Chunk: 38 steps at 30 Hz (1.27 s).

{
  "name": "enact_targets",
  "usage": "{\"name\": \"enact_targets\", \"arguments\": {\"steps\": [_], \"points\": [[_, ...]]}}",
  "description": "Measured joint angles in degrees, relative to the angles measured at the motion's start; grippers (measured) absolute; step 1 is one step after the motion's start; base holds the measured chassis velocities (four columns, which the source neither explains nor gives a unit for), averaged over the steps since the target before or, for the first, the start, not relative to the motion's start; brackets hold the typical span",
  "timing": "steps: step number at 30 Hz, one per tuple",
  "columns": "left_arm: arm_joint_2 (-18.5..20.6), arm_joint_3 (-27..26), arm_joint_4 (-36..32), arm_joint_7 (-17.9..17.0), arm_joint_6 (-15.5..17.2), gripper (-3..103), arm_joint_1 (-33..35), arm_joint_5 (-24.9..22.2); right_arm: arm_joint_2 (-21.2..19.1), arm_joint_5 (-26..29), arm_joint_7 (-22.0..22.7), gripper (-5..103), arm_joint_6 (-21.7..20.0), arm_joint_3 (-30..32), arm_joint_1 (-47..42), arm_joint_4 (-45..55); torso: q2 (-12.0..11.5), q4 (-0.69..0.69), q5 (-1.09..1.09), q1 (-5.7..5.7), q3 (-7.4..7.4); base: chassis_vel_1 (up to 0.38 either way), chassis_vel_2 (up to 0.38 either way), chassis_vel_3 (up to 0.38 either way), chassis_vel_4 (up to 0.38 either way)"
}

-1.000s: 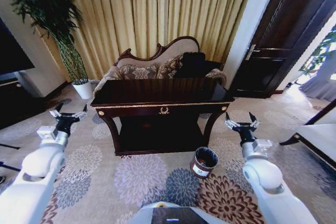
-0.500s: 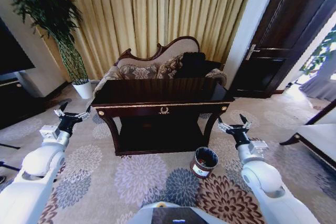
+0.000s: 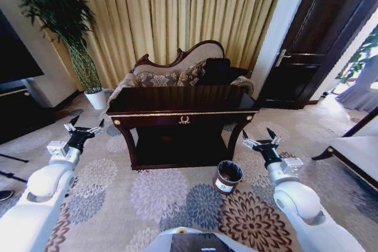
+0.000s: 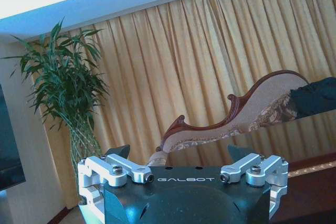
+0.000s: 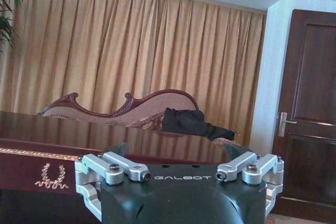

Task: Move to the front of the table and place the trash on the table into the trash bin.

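The trash bin [image 3: 228, 177] stands on the patterned carpet just in front of the table's near right leg, its black inside dark; whether anything lies in it cannot be made out. The dark glossy table [image 3: 183, 110] sits ahead at centre, its top seen at a low angle, so no trash on it can be told. Left gripper [image 3: 82, 129] hangs near the table's left end, fingers spread and holding nothing. Right gripper [image 3: 258, 140] hovers beside the bin, likewise released.
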Motion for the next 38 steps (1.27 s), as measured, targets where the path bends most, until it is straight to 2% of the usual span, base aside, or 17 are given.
{"name": "enact_targets", "arguments": {"steps": [27,31,38], "points": [[0.6,-0.5,-0.8,-0.2,0.0,100,0.2,-1.6,-0.2,0.0,0.4,100,0.3,0.6,-0.4,0.3,0.0,-0.01,0.02,0.03,0.01,0.181,-0.172,-0.174,0.175],[0.5,-0.5,-0.8,-0.2,0.1,100,0.2,-1.7,-0.1,0.1,0.5,100,0.3,0.6,-0.4,0.3,0.0,0.03,-0.03,0.03,0.01,0.179,-0.154,-0.148,0.179],[0.2,-0.5,-0.9,-0.1,0.1,100,0.4,-1.7,-0.1,0.2,0.6,100,0.3,0.6,-0.3,0.0,0.0,-0.04,0.02,0.06,0.02,0.185,-0.186,-0.202,0.174]]}}
